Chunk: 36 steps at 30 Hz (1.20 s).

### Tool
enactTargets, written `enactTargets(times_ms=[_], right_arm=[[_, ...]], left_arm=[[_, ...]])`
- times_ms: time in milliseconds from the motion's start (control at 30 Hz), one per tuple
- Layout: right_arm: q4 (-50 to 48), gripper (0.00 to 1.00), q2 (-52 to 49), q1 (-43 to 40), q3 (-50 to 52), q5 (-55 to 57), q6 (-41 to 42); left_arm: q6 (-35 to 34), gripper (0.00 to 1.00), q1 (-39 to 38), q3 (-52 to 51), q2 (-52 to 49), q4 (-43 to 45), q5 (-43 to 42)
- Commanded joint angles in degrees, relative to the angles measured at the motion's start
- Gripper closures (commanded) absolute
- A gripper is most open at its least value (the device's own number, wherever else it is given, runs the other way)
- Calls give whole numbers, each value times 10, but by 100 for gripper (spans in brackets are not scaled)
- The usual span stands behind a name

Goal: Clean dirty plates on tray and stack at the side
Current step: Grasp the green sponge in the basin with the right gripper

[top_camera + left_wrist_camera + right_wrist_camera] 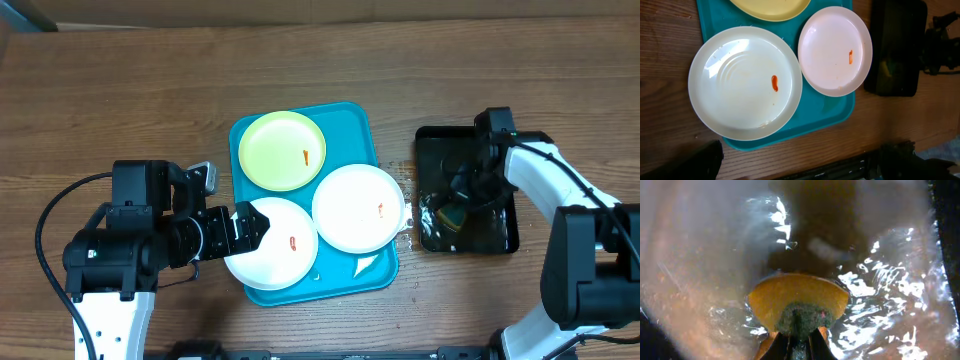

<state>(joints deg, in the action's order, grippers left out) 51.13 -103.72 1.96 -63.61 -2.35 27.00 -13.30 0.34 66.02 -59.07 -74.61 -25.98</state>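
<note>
The turquoise tray (355,125) lies mid-table and holds three dirty plates. The pale yellow plate (283,150) is at the back. One white plate (358,207) is at the right. The other white plate (275,245) is at the front left and overhangs the tray's rim. Each has a small red-orange smear. My left gripper (245,228) is open at the left edge of the front white plate (745,82), holding nothing. My right gripper (455,205) is shut on a yellow and green sponge (797,300), dipped in the water of the black tray (500,235).
The black tray stands to the right of the turquoise tray (837,112), with a narrow strip of wooden table between them. Water drops lie on that strip (405,175). A black cable (50,220) loops at the left of my left arm.
</note>
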Motion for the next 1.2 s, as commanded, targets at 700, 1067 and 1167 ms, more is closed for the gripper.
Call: enactTargets(times_ms=[700, 1067, 1167], right_arm=[[-22, 61, 43, 14, 46, -28, -26], [-47, 96, 41, 14, 67, -28, -23], [-20, 96, 47, 14, 47, -29, -47]], left_arm=[[16, 0, -4, 12, -2, 0, -6], [14, 0, -4, 12, -2, -47, 116], [0, 0, -4, 7, -2, -42, 133]])
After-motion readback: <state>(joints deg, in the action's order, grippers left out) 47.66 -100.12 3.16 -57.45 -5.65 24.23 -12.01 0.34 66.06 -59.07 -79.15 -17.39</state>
